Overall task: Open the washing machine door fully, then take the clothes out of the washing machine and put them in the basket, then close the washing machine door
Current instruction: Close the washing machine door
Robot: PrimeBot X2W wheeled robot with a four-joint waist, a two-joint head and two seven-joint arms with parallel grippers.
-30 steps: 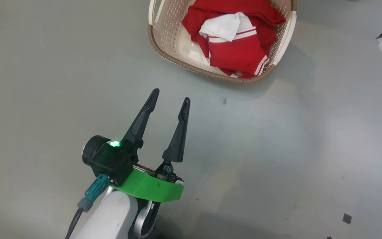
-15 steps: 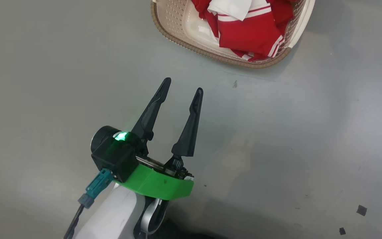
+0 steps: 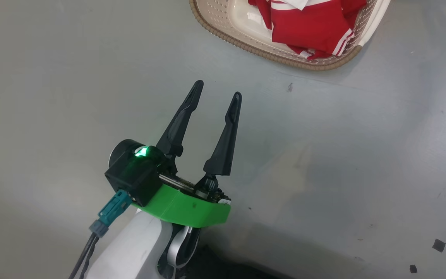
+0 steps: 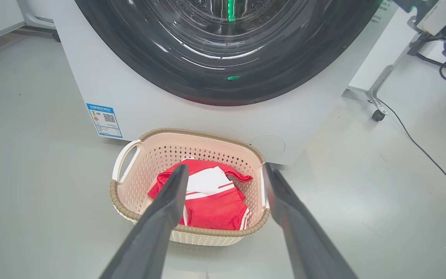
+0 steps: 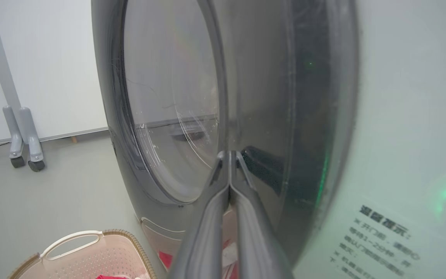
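The cream basket [image 4: 127, 199] stands on the floor just in front of the white washing machine [image 4: 149, 104], with the red and white clothes [image 4: 211, 201] lying inside it. In the head view the basket [image 3: 269, 56] and clothes [image 3: 308, 27] sit at the top edge. The washing machine door [image 4: 223, 81] lies against the machine's front. My left gripper [image 3: 218, 89] hangs open and empty above the bare floor, short of the basket. My right gripper [image 5: 229, 154] is shut on nothing, its tips at the door's glossy black rim [image 5: 254, 97].
A blue label [image 4: 104, 120] is stuck low on the machine's front. A stand on casters [image 4: 378, 114] and a cable [image 4: 420, 147] lie to the machine's right. Two wheeled posts [image 5: 23, 139] stand by the wall. Small dark scraps [image 3: 438, 245] dot the floor.
The head camera has moved, so the basket has slid up and to the right in the picture. The left gripper stays open and empty.
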